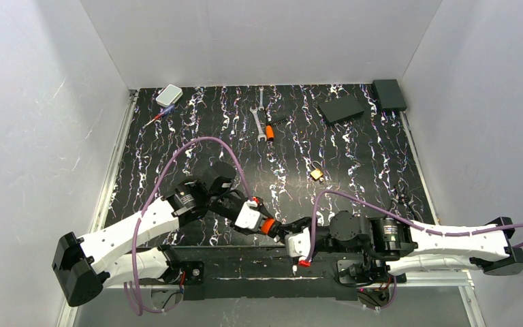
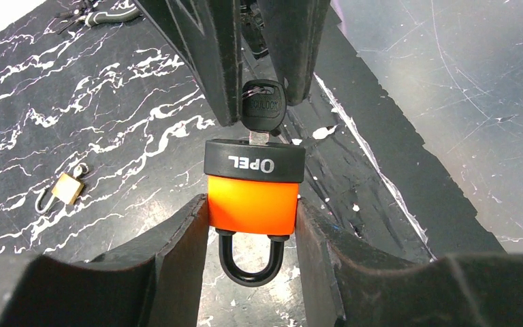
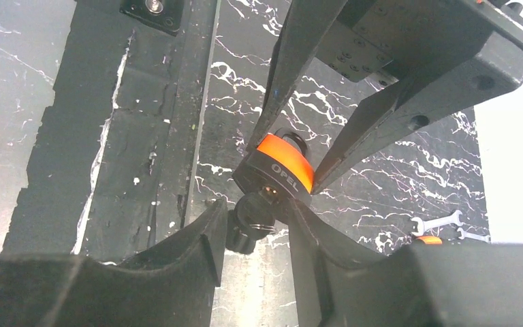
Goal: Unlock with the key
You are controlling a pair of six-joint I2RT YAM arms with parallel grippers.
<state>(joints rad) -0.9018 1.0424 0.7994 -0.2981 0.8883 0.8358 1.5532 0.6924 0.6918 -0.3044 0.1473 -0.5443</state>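
Left claw (image 2: 252, 212) pinches the orange lock (image 2: 252, 197) by its sides (the black cap says OPEL). Right claw (image 3: 255, 216) is pressed on the dark head of the key (image 2: 264, 103), which sticks in the cap. A small brass lock (image 1: 317, 175) lies well apart on the table (image 1: 197, 136).

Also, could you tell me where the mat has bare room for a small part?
The widest bare stretch lies on the mat's left half, between the screwdriver, the wrenches and the left arm. Another lies right of the brass padlock, below the flat black box. The near centre is crowded: the right arm meets the left at the orange padlock.
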